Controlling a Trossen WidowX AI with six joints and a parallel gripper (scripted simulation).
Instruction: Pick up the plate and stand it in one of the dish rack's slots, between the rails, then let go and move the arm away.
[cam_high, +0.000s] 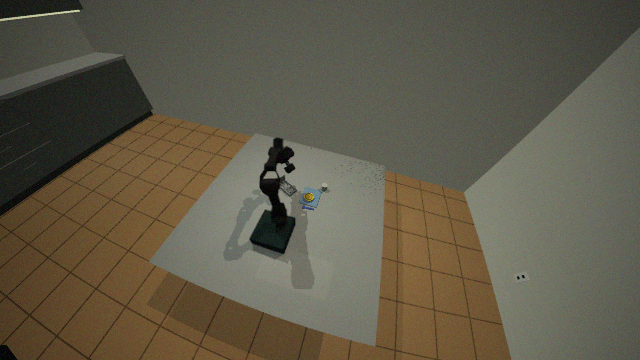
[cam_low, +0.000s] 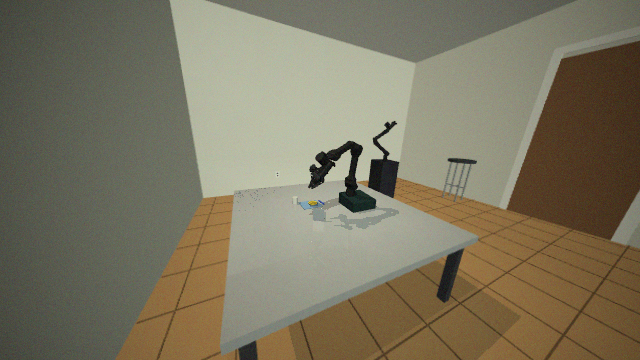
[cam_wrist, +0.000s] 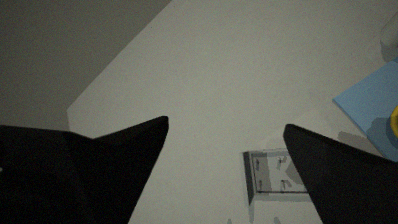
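A small round yellow plate (cam_high: 309, 197) (cam_low: 313, 203) (cam_wrist: 395, 122) lies flat on a blue mat (cam_high: 317, 193) (cam_low: 303, 205) (cam_wrist: 365, 97); the wrist view shows only its edge at the right. The grey dish rack (cam_high: 288, 188) (cam_low: 319, 215) (cam_wrist: 248, 175) stands beside the mat. In the wrist view one finger hides the rack's right part, and its slots are hard to make out. My gripper (cam_high: 290, 168) (cam_low: 312, 186) (cam_wrist: 225, 126) is open and empty, raised above the table, with the rack low in the wrist view.
A white cup (cam_high: 324, 187) (cam_low: 295, 200) (cam_wrist: 392, 34) stands at a corner of the mat. A small dark blue item (cam_high: 308, 208) (cam_low: 321, 202) lies by the mat's edge nearer my base (cam_high: 273, 231) (cam_low: 357, 201). A wall rises beyond the table's far edge.
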